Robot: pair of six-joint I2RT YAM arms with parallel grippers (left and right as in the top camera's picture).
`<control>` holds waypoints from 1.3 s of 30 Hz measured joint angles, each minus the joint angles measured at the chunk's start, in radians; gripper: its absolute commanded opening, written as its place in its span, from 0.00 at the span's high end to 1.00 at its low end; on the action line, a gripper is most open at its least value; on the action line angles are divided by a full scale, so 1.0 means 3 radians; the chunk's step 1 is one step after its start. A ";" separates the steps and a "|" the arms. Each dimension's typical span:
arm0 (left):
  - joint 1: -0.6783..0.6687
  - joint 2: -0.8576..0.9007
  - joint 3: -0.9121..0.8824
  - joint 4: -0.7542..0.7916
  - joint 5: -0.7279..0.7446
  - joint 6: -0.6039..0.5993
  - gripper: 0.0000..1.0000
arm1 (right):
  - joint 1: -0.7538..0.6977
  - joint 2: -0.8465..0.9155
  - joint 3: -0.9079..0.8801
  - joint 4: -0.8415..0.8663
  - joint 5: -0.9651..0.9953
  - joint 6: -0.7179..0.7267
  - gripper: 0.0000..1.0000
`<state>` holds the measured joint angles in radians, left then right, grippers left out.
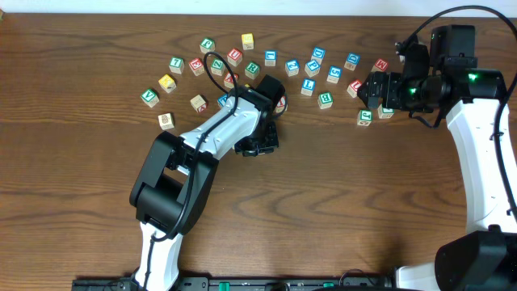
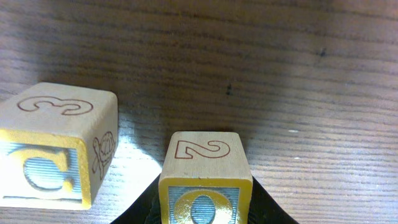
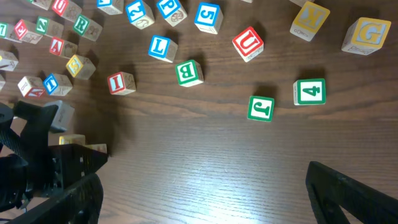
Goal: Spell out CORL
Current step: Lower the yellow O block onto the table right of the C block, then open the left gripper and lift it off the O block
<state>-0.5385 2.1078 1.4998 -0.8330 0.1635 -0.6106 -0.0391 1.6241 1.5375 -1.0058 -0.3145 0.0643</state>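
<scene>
Clasping O block (image 2: 205, 180), left hand (image 1: 260, 146) hides it overhead; C block (image 2: 50, 146) beside.

The table (image 1: 363, 210) is seen to be of dark brown wood, finely and straightly grained, with a low satin sheen; a pale glare is caught on it beside the C block (image 2: 53, 149). That block and the O block (image 2: 206, 180) are made of pale bare-looking wood, smooth and matt, with softened edges. Their numerals are outlined in thin red, and their letters are laid in yellow over a ribbed blue field. The loose blocks (image 3: 188, 72) towards the far edge are finished the same way, with matt red, green, blue and yellow print. The arms (image 1: 218, 129) are cased in glossy white plastic with matt black joints. The right gripper (image 3: 204, 177) is fitted with matt black fingers (image 3: 354, 196).
</scene>
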 measured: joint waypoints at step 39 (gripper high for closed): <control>0.0000 0.0000 0.0000 0.0006 0.0041 0.0056 0.73 | 0.0000 0.0000 0.0000 0.0000 0.0001 0.0000 0.01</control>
<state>-0.5385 2.1078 1.4998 -0.8310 0.1757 -0.5938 -0.0391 1.6241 1.5375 -1.0058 -0.3141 0.0643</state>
